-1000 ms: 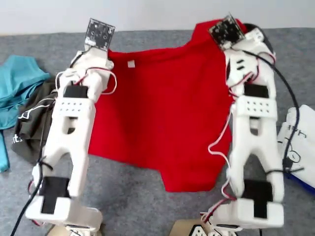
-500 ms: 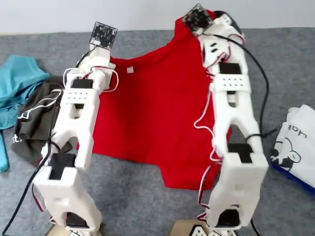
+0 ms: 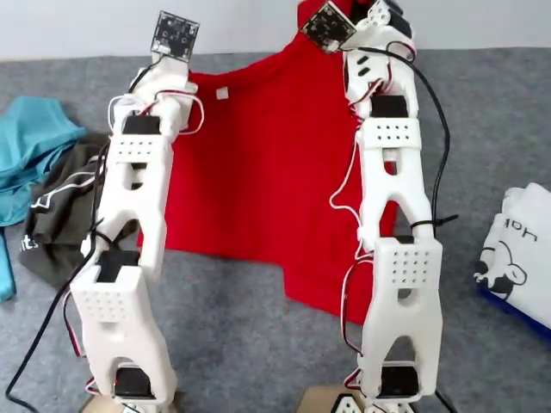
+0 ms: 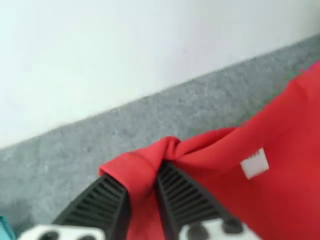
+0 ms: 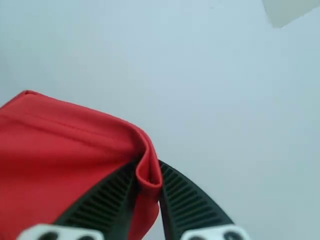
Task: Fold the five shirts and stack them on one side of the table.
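Observation:
A red shirt lies spread on the grey table between the two arms, its far edge drawn toward the back wall. My left gripper is shut on a bunched fold of the shirt's far left edge, close to a white tag. In the high view this left gripper sits at the shirt's back left corner. My right gripper is shut on a folded corner of the shirt, held up in front of the wall. The right gripper is at the back right corner.
A teal shirt and a dark shirt lie crumpled at the left edge. A white printed shirt sits at the right edge on something blue. The pale wall stands just behind the table's far edge.
Both arms have stretched farther toward the back wall, dragging the red shirt with them. The right arm swung left and its corner stayed about as high.

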Available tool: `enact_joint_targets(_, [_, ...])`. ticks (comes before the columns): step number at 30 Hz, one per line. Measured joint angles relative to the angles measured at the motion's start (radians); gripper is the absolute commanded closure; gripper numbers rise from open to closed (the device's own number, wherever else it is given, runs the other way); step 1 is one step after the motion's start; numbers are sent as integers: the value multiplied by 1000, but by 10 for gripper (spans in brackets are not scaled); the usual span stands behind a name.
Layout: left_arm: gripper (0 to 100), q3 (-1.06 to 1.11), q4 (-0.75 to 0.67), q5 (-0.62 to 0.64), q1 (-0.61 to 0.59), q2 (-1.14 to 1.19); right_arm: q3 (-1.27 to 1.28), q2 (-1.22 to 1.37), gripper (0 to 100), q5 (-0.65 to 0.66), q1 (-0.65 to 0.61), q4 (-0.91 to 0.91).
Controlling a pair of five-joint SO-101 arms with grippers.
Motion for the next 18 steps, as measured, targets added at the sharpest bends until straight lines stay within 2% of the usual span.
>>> enact_joint_targets(10, [995,-26,158,0,0,15,-112,28,988,6,0,207])
enact_joint_targets(14, [995,-26,247,0,0,15,-206,28,988,-23,0,396])
enact_joint_targets(18, [995,-26,339,-60,0,15,-347,28,988,-60,0,658])
